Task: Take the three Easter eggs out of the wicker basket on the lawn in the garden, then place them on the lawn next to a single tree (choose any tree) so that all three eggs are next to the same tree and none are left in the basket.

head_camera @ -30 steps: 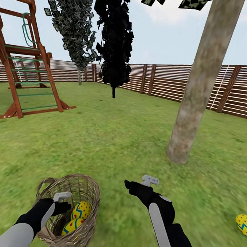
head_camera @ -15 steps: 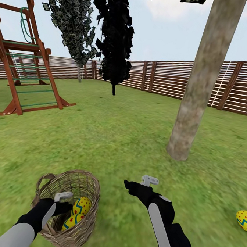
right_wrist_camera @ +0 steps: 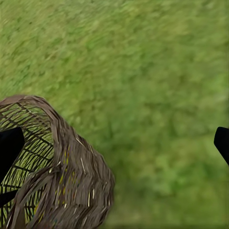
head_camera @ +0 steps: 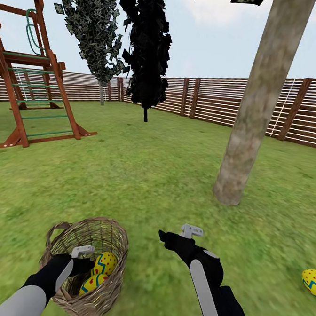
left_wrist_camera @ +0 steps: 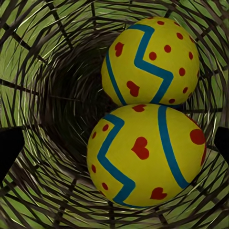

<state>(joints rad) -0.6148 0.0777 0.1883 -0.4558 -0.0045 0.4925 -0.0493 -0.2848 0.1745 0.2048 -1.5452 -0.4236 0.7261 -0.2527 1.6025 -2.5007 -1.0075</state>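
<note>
Two yellow zigzag-banded Easter eggs (left_wrist_camera: 143,152) lie in the round tan woven-twig basket (head_camera: 101,234); the left end effector (head_camera: 82,261), released, hovers inside its rim. The right end effector (head_camera: 176,234), beside the basket, is released too.

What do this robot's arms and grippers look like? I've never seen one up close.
Each arm is mostly matte black with a smooth light-grey panel along the forearm. The left gripper and the right gripper are black at the wrist, each with a small pale grey bracket-shaped piece on top. In the wrist views the fingers appear as plain black tips. No cables or markings show.
</note>
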